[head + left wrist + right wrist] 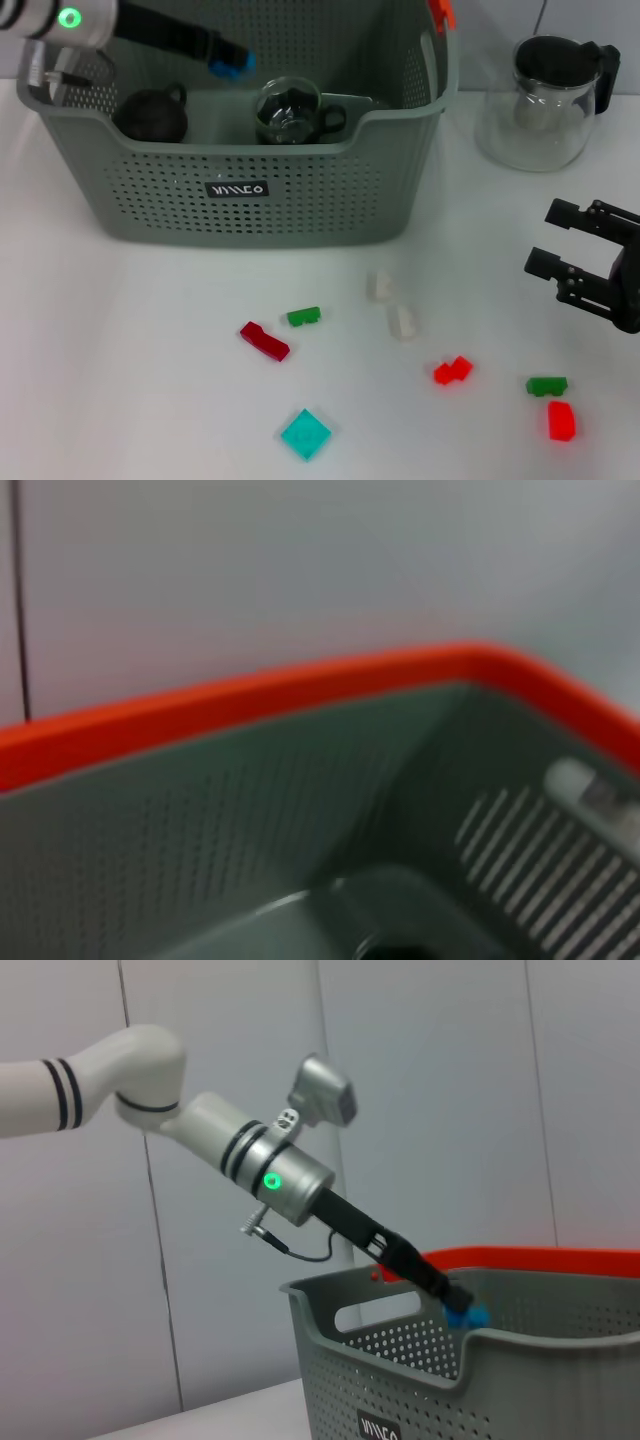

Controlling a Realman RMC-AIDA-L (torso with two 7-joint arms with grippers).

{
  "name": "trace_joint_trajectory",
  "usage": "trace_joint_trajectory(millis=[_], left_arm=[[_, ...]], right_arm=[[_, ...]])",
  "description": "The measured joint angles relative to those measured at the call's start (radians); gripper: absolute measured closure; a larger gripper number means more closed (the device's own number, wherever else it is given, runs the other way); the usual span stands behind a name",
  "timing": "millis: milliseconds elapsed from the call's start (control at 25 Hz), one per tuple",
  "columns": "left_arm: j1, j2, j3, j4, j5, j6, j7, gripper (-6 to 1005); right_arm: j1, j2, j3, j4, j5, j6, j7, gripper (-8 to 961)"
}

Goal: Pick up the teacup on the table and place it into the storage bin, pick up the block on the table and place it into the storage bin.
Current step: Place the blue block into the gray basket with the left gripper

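The grey-green storage bin [330, 190] stands at the back left of the table; it also shows in the right wrist view [520, 1380], and its inner wall fills the left wrist view [200, 810]. A dark teacup [152, 115] and a glass teacup [290, 110] sit inside it. My left gripper [230, 62] is above the bin's inside, shut on a blue block [466, 1314]. My right gripper [550, 240] is open and empty at the table's right edge.
A glass jug [550, 100] stands to the right of the bin. Loose blocks lie on the table in front: dark red [264, 340], green [303, 316], two white [378, 286], red [452, 371], green [546, 385], red [561, 421], cyan [305, 434].
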Motion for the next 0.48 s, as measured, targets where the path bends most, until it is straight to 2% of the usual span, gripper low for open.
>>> trace_joint_trajectory(millis=[120, 280, 400, 480], left_arm=[[-0.020, -0.017, 0.056, 0.002, 0.101, -0.040, -0.063, 603], [-0.016, -0.040, 0.062, 0.021, 0.132, -0.063, -0.069, 602], [0.019, -0.058, 0.049, 0.076, 0.095, -0.053, -0.048, 487], [0.066, -0.071, 0.040, 0.132, 0.004, -0.026, 0.010, 409]], right_arm=[[0.005, 0.001, -0.002, 0.001, -0.001, 0.000, 0.000, 268], [0.006, 0.003, -0.003, 0.002, -0.002, 0.000, 0.000, 268], [0.006, 0.003, -0.001, 0.002, -0.002, 0.000, 0.000, 268], [0.006, 0.003, 0.001, 0.002, -0.002, -0.001, 0.000, 269]])
